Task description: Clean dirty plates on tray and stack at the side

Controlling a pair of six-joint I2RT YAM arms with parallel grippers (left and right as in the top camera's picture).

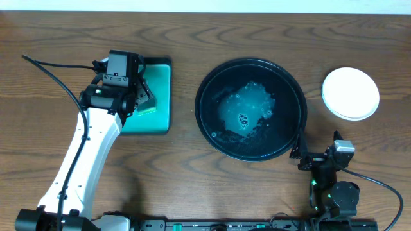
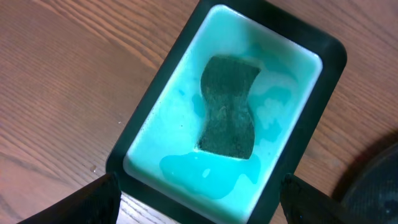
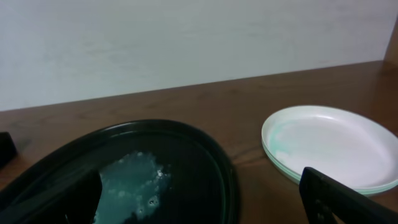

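Note:
The tray (image 1: 292,86), a large glossy black round dish, sits mid-table and holds a patch of foamy teal water; no plate lies in it. The plates (image 1: 350,94) stand stacked, white and pale mint, on the wood to its right, also visible in the right wrist view (image 3: 329,144). My left gripper (image 1: 142,95) hovers open over a teal rectangular tray, its fingers (image 2: 93,200) wide apart with a dark green sponge (image 2: 228,107) lying ahead of them. Open and empty, my right gripper (image 1: 302,154) moves, raised, by the black tray's (image 3: 205,155) near right rim.
The teal rectangular tray (image 1: 160,96) with a dark rim lies at the left, with a pool of teal liquid (image 2: 205,174) around the sponge. A black cable (image 1: 54,64) loops off my left arm at the far left. A pale wall stands behind the table.

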